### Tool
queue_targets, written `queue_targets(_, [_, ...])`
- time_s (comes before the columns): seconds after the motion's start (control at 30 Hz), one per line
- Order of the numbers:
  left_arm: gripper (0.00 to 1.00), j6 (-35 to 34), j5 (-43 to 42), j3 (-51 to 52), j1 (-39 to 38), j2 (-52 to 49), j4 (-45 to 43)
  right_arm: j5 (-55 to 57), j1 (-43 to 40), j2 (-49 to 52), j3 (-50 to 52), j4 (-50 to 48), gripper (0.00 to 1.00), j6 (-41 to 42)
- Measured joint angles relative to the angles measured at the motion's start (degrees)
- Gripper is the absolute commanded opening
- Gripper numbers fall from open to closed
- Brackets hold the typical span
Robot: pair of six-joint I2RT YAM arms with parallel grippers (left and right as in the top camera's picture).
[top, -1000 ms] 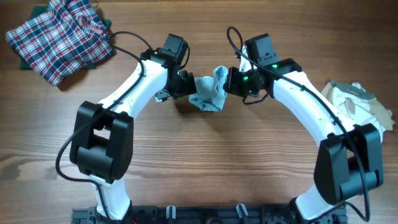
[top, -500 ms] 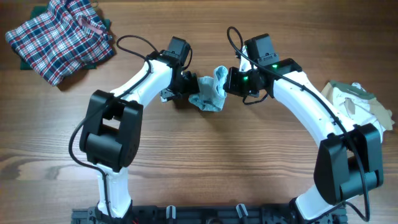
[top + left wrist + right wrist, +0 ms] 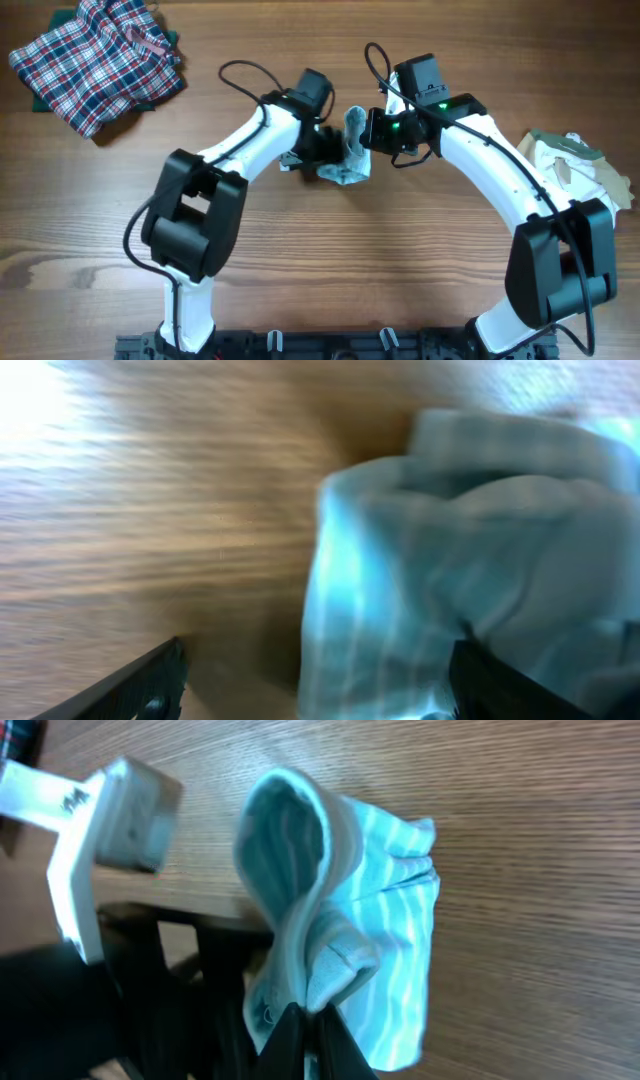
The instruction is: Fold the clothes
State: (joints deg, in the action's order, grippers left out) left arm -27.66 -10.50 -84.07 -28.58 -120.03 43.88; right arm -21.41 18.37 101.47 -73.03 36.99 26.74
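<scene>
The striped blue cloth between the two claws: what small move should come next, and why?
Probably the left gripper should close on the near edge of the striped garment. Its fingers stand open with cloth bunched right in front, while the right gripper is shut on the opposite edge. The garment stands crumpled, not flat, so holding both sides would likely let the arms spread it.

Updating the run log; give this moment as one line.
phase: folding | left gripper: jaws open at pale blue-white striped cloth garment | right gripper: jaws shut on garment
</scene>
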Motion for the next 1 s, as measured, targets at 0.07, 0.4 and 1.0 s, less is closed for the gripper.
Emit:
queue_targets(0.07, [0.85,0.0,-0.15,0.0,-1.33,-0.02,0.0,0.0,-0.72,0.0,0.0,0.0,0.04,-0.02])
queue_targets(0.4, [0.86,0.0,-0.37,-0.04,-4.37,-0.02,0.0,0.0,-2.21,0.0,0.02,1.09,0.04,-1.55])
queue_targets(1.0, [0.99,-0.02,3.26,-0.17,-2.62,3.48,7.61,-1.29,-2.21,0.0,0.0,5.35,0.04,-5.46])
